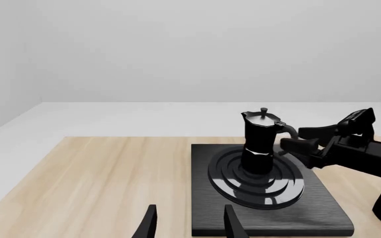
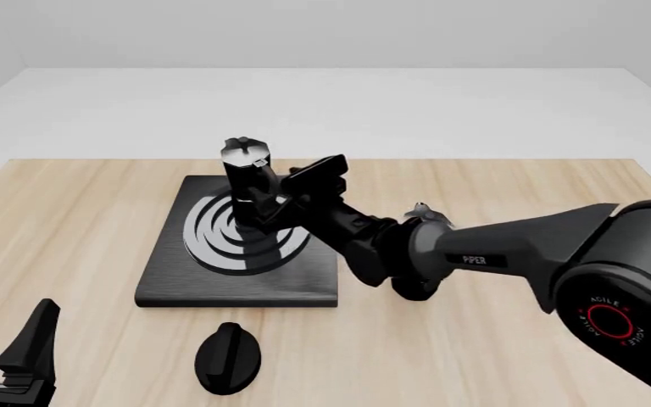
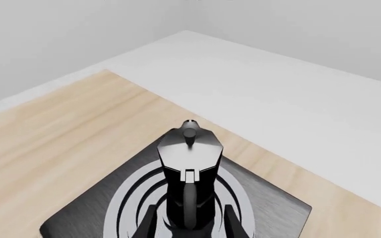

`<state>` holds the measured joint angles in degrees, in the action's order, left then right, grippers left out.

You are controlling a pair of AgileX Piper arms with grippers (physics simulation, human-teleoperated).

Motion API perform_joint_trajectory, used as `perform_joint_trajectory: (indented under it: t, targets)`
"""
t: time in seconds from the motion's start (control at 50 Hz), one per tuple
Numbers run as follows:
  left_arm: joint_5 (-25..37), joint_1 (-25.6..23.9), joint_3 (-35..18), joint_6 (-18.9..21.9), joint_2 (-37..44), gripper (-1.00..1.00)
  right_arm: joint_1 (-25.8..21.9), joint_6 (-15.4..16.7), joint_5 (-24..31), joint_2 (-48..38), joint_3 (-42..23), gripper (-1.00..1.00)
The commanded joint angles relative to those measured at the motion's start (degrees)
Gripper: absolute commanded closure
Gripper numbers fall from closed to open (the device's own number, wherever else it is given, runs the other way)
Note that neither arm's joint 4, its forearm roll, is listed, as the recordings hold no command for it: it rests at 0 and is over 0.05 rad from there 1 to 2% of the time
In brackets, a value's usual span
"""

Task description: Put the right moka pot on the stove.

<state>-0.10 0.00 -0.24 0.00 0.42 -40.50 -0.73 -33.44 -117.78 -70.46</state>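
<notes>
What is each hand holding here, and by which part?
The right hand has its fingers on either side of the moka pot's handle as the pot stands on the stove; whether they grip it cannot be told. The left hand is open and holds nothing.

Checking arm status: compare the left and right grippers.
The right gripper reaches over the stove, fingers flanking the moka pot's handle; the left gripper sits near the table's front edge, flanking nothing. Both are open.
</notes>
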Motion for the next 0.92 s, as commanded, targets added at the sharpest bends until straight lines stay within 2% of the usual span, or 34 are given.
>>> perform_joint_trajectory:
  t: [0.02, 0.38, 0.66, 0.74, 0.78, 0.82, 0.92]
  targets:
    - [0.0, 0.0, 0.0, 0.0, 0.0, -1.00, -0.5, 0.1, 0.0, 4.2, 4.0, -1.00]
    - [0.0, 0.0, 0.0, 0.0, 0.0, -1.00, -2.9, -1.6, 0.3, 18.5, 16.1, -1.00]
    - [0.0, 0.0, 0.0, 0.0, 0.0, -1.00, -4.1, -1.3, 2.1, 29.3, 23.6, -1.00]
    - [0.0, 0.0, 0.0, 0.0, 0.0, -1.00, -5.0, -2.7, 1.2, 34.6, 27.0, -1.00]
    - [0.0, 0.0, 0.0, 0.0, 0.0, -1.00, -6.6, -5.4, -0.3, 38.8, 30.2, -1.00]
    - [0.0, 0.0, 0.0, 0.0, 0.0, -1.00, -6.5, -5.1, 0.2, 41.2, 31.5, -1.00]
    - [0.0, 0.0, 0.0, 0.0, 0.0, -1.00, -6.3, -6.7, -0.2, 44.5, 34.7, -1.00]
